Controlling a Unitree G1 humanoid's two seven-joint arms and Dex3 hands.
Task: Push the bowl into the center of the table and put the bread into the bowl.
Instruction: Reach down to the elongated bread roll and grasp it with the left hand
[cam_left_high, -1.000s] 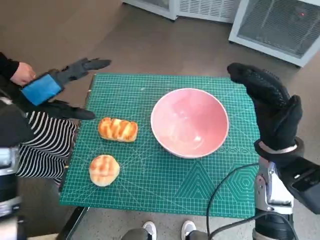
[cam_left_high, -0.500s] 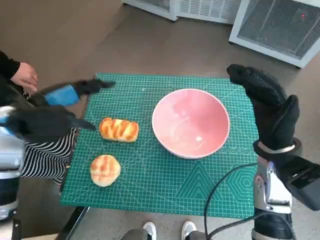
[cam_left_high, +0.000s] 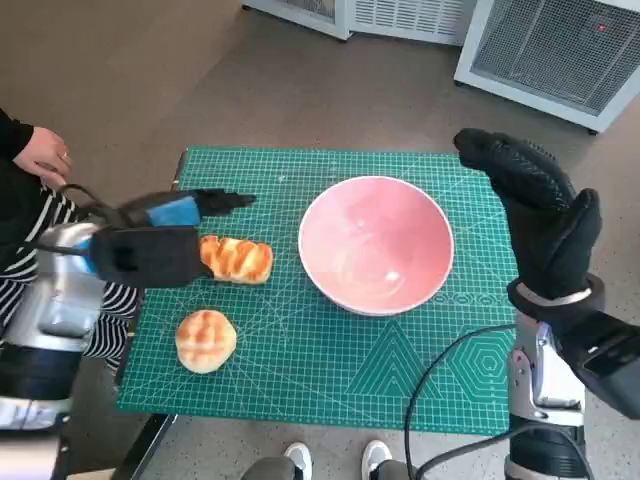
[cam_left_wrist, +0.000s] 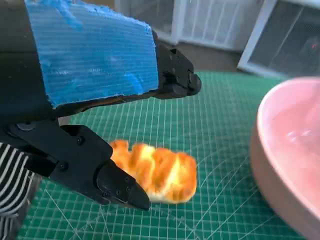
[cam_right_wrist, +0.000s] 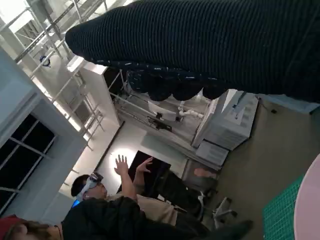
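Reaching for bread: left robot hand (cam_left_high: 160, 245) poised at the 9 o'clock end of the long loaf (cam_left_high: 237, 259), fingers apart, holding nothing; in the left wrist view, fingers (cam_left_wrist: 95, 172) spread above and below the loaf (cam_left_wrist: 157, 170), apparently not yet touching it. Right robot hand (cam_left_high: 540, 215) raised upright at 3 o'clock of the bowl (cam_left_high: 375, 243), fingers together and fairly straight, empty, clear of the rim.

Bowl step judged done or nearly so: pink bowl upright, mouth up, sitting roughly mid-desk (cam_left_high: 330, 370), slightly toward 2 o'clock. Bread step judged just started.

Long loaf: on the mat at 9 o'clock of the bowl, near it but apart. Long axis running roughly 9-to-3, tilted a touch toward 4; one end toward the left robot hand, other end toward the bowl. Ridged, browned top facing up.

Round bun (cam_left_high: 206, 340) at 7 o'clock of the loaf, no clear long axis, untouched.

Next move calls for: closing across the loaf's short width, lifting, carrying toward 3 o'clock over the rim, releasing inside. Likely same again for bun.
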